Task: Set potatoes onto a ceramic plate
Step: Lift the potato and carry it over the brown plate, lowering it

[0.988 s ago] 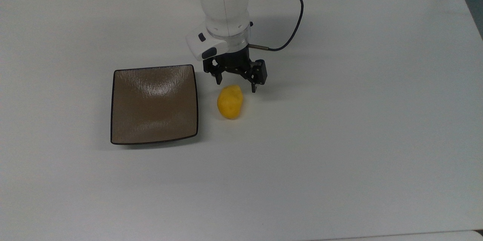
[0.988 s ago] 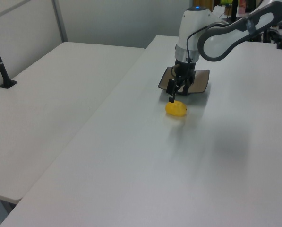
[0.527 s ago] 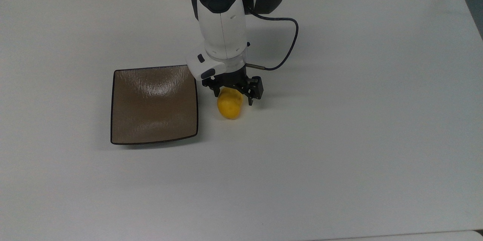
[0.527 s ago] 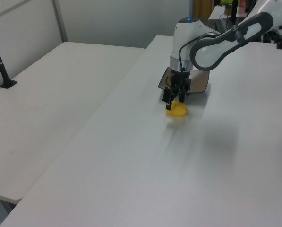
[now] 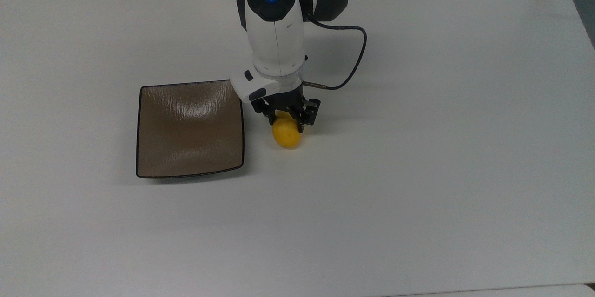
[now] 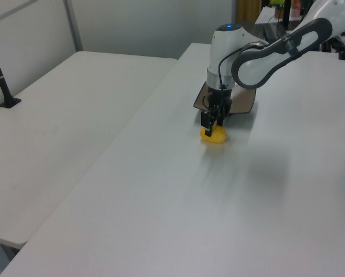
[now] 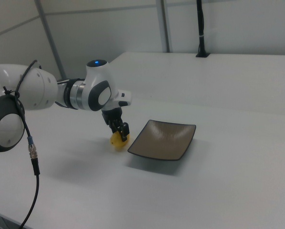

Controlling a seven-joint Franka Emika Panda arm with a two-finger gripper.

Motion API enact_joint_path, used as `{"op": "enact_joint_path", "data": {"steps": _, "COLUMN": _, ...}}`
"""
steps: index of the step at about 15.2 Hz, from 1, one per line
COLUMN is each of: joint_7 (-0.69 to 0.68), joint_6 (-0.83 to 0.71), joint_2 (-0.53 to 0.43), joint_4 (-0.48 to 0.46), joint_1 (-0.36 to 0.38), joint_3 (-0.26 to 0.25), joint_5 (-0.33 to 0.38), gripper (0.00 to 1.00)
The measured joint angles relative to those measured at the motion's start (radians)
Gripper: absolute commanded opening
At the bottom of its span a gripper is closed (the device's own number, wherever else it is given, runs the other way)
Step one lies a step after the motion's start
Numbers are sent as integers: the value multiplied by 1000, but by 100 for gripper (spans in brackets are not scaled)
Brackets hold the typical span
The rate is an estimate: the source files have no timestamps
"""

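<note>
One gripper [image 5: 285, 119], lowered onto the table, its two dark fingers straddling the far end of the potato [image 5: 286, 133]; jaws narrowed close against the yellow flanks, though whether they are already pressing or a hair short I cannot tell. Potato sits on the white table [image 5: 418, 171], not lifted (its underside looks to be in contact with the surface in the left view, where gripper [image 6: 211, 121] and potato [image 6: 213, 135] stack one above the other). Just beside it, on the top view's left, lies the ceramic plate [image 5: 186, 148]: square, glossy brown-grey, dark rim, nothing on it. Small gap of bare table between potato and plate edge. Right view agrees: gripper [image 7: 120, 129] over potato [image 7: 116, 139], plate [image 7: 171, 143] next to it on the right view's right. Judgement on progress: approach done, grasp at the closing stage; lift, short carry across to the plate and release all remain.
</note>
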Motion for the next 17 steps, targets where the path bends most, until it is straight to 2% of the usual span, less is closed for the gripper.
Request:
{"op": "enact_joint_path", "data": {"steps": 9, "joint_7": 0, "joint_6": -9, "joint_2": -36, "joint_4": 21, "joint_1": -50, "joint_3": 42, "joint_5": -1, "gripper": 50}}
{"op": "enact_joint_path", "data": {"steps": 17, "joint_7": -1, "joint_6": -67, "joint_2": -122, "joint_4": 22, "joint_1": -98, "joint_3": 35, "joint_5": -5, "gripper": 50}}
